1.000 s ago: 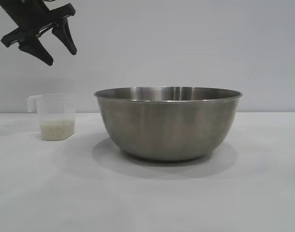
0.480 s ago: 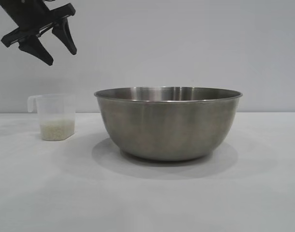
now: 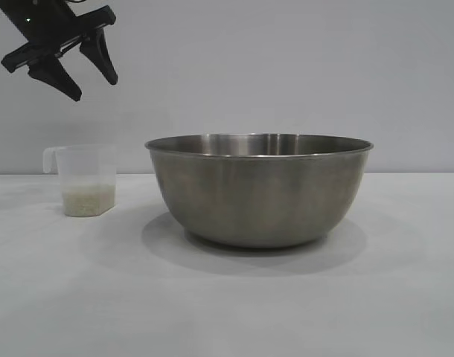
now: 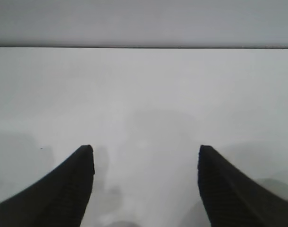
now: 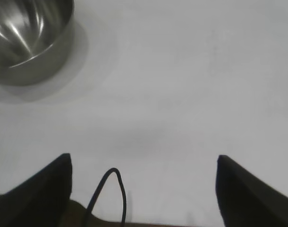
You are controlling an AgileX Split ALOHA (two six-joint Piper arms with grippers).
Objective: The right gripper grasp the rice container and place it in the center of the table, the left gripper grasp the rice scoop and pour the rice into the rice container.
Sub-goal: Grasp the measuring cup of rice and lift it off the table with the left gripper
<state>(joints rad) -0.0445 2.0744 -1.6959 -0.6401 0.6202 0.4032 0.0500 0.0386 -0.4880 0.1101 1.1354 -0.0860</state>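
Observation:
The steel rice container (image 3: 258, 190) stands on the white table (image 3: 227, 305) near its middle; it also shows far off in the right wrist view (image 5: 26, 38). The translucent rice scoop (image 3: 83, 181) stands to its left with a layer of rice (image 3: 87, 199) in its bottom. My left gripper (image 3: 91, 88) hangs open and empty high above the scoop; in the left wrist view (image 4: 146, 150) it sees only bare table. My right gripper (image 5: 144, 161) is open and empty over bare table, away from the container, and is out of the exterior view.
A plain grey wall (image 3: 286, 67) runs behind the table. A thin black cable loop (image 5: 108, 194) hangs between the right gripper's fingers.

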